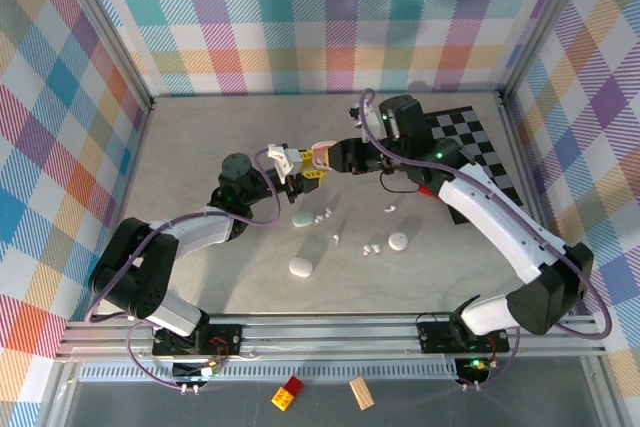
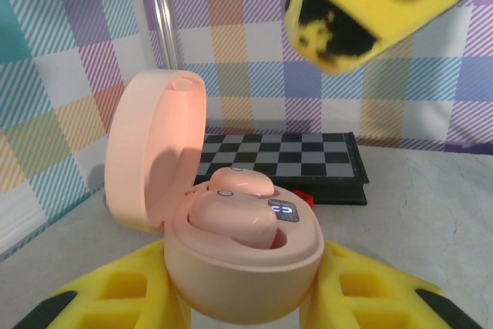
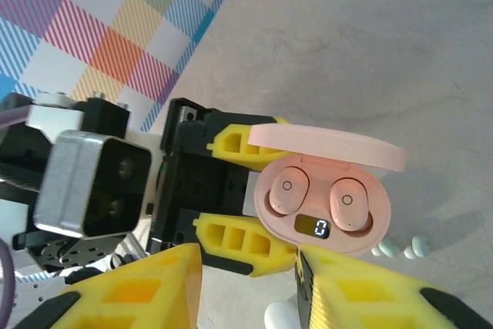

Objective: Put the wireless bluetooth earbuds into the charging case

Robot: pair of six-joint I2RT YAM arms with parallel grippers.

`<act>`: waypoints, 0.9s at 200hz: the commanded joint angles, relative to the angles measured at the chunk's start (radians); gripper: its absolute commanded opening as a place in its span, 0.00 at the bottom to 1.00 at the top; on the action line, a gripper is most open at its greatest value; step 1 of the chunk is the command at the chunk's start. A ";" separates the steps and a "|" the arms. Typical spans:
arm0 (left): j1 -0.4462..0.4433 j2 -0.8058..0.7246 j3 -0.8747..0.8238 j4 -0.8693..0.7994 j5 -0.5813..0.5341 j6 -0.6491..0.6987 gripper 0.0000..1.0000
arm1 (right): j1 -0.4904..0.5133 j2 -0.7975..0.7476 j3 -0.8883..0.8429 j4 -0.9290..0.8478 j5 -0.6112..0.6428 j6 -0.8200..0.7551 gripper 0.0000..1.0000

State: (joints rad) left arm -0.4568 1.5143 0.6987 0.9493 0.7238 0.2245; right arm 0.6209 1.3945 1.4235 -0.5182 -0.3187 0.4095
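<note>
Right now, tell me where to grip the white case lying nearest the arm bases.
Take the white case across its shorter width, coming straight down from above. It lies flat on the table, a low rounded pebble, so a side approach would likely slip off; bare table surrounds it, leaving room to close.

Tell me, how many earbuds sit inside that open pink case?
2. One pink earbud sits in a well of the pink case, the other earbud in the well beside it; nothing there looks hidden.
</note>
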 commanded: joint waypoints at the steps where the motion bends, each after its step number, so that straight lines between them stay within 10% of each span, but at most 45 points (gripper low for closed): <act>1: -0.009 0.004 0.022 0.055 0.036 -0.009 0.31 | -0.018 -0.031 -0.009 0.041 0.026 0.025 0.48; 48: -0.009 -0.012 0.005 0.078 0.047 -0.027 0.31 | -0.072 0.040 0.064 0.040 0.035 0.074 0.72; 180: -0.007 -0.041 -0.009 0.101 0.031 -0.035 0.31 | -0.090 0.196 0.163 -0.030 -0.068 0.066 0.75</act>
State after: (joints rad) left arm -0.4568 1.4963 0.6960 0.9798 0.7418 0.1986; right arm 0.5358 1.5982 1.5852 -0.5426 -0.3347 0.4854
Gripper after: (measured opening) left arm 0.327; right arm 0.744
